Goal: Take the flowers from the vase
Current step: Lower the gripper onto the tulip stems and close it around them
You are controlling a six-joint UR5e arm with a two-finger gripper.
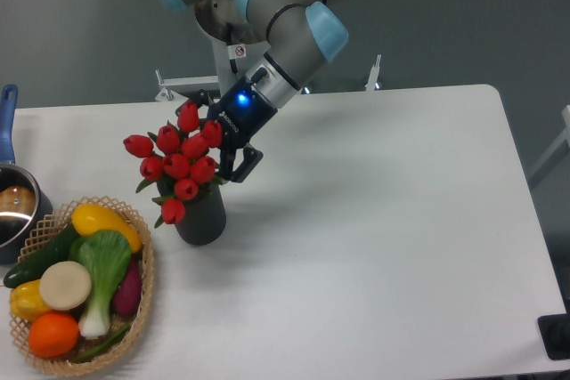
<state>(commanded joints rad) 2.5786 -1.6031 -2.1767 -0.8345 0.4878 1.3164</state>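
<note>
The red tulips (178, 162) stand in the dark grey vase (200, 217), leaning up and left – my gripper (228, 159) sits at the bunch's right edge, fingers spread, one behind the buds; the stems lie just left, below my fingertips

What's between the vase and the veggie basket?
Only bare white table separates the vase and the basket, as the fixed camera shows; the flowers hang above the gap.

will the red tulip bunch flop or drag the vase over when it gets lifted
The bunch of red tulips leans left, probably top-heavy and floppy. The dark grey ribbed vase is narrow and may tip. The gripper sits at the blooms.
</note>
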